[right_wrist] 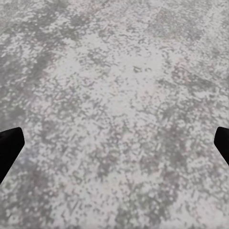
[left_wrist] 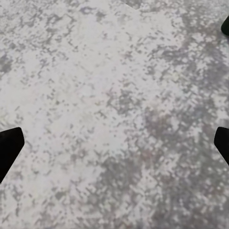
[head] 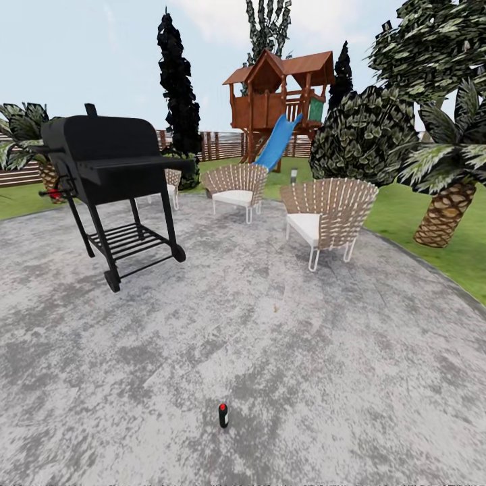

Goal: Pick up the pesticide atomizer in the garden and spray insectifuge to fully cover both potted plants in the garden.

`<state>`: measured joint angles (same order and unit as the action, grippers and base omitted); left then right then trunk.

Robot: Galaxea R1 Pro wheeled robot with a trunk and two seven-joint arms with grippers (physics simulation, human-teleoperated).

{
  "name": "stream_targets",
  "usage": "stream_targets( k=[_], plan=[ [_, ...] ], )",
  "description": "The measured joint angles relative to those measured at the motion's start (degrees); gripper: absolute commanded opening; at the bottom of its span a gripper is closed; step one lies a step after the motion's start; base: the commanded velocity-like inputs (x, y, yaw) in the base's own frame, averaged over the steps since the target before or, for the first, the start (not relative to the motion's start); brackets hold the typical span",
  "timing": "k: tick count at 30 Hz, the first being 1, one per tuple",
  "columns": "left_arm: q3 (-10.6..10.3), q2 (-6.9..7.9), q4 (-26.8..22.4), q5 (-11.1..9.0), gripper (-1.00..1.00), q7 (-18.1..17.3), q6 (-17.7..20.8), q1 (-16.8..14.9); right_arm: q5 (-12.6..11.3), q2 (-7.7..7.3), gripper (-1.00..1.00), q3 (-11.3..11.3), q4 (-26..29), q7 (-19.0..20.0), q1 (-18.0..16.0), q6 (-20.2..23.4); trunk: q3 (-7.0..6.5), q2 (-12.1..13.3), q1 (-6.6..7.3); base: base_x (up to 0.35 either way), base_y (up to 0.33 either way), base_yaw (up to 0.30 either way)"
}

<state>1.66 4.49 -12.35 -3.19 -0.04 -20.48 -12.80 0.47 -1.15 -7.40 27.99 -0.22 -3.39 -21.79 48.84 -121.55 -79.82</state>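
Left end effector (left_wrist: pixel 114 143): fingers spread wide, dark tips at opposite edges of the left wrist view, nothing between them, just mottled grey paving below. Right end effector (right_wrist: pixel 114 143): same, wide apart, holding nothing, touching nothing, paving underneath.

Spray bottle (head: pixel 223 415) stands upright on the patio (head: pixel 283 378), long axis vertical, red cap up, dark body with a pale patch on one side. It sits near the bottom centre of the head view, well apart from the furniture. Nozzle direction too small to tell. A dark shape at the edge of the left wrist view may be the same bottle; cannot tell.

Patio is round, rough speckled grey stone, lawn (head: pixel 432 229) around it. Black metal grill (head: pixel 111 175) on a wheeled frame with slatted lower shelf, at left. Three wicker chairs with white cushions and thin white legs: one partly behind the grill, one centre (head: pixel 236 189), one right (head: pixel 329 216). Palm with scaly trunk (head: pixel 445 209) at right, wooden playhouse with blue slide (head: pixel 280 101) behind, slatted fence (head: pixel 223 144) at back.
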Motion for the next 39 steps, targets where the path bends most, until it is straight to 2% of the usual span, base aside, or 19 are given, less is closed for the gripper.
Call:
stream_targets(
  k=[22, 25, 28, 29, 31, 33, 37, 39],
  plan=[
    [0.0, 0.10, 0.0, 0.0, 1.00, 0.0, 0.2, 0.0, 0.0, 0.01, 1.00, 0.1, 0.0, 0.0, 0.0, 0.0, 3.95, -8.8, -4.83, 0.000, 0.000, 0.000],
    [0.2, 0.79, -0.2, 0.0, 1.00, 0.0, 0.8, -0.5, 0.0, -0.04, 1.00, 0.0, 0.4, 0.0, 0.0, 0.0, 4.49, -10.0, -5.49, 0.000, 0.000, 0.000],
    [0.4, 2.64, -1.2, -0.3, 1.00, -0.2, 1.1, -1.3, -0.1, -0.21, 1.00, -0.1, 3.1, 0.0, -0.3, 0.1, 5.02, -11.2, -6.15, 0.000, 0.000, 0.000],
    [0.4, 3.42, -1.9, -0.4, 1.00, -0.2, 1.3, -2.7, 0.0, -0.28, 1.00, -0.1, 5.9, 0.0, -0.8, 0.2, 5.19, -11.6, -6.37, 0.000, 0.000, 0.000],
    [0.3, 3.98, -2.3, -0.4, 1.00, -0.3, 1.6, -5.0, 0.0, -0.31, 1.00, -0.1, 8.9, 0.0, -1.6, 0.4, 5.56, -12.4, -6.81, 0.000, 0.000, 0.000],
    [0.3, 4.40, -2.5, -0.2, 1.00, -0.2, 3.9, -9.5, 0.1, -0.32, 1.00, -0.1, 12.3, 0.0, -4.2, 0.7, 5.90, -13.2, -7.25, 0.000, 0.000, 0.000],
    [0.2, 4.51, -2.8, 0.0, 1.00, -0.3, 9.7, -13.6, 0.2, -0.34, 1.00, -0.1, 13.0, -0.1, -10.3, 1.3, 6.63, -14.8, -8.13, 0.000, 0.000, 0.000],
    [0.1, 4.48, -2.9, 0.0, 1.00, -0.4, 10.8, -14.4, 0.1, -0.34, 1.00, -0.2, 13.2, -0.1, -12.3, 3.4, 7.00, -15.6, -8.57, 0.000, 0.000, 0.000]
  ],
)
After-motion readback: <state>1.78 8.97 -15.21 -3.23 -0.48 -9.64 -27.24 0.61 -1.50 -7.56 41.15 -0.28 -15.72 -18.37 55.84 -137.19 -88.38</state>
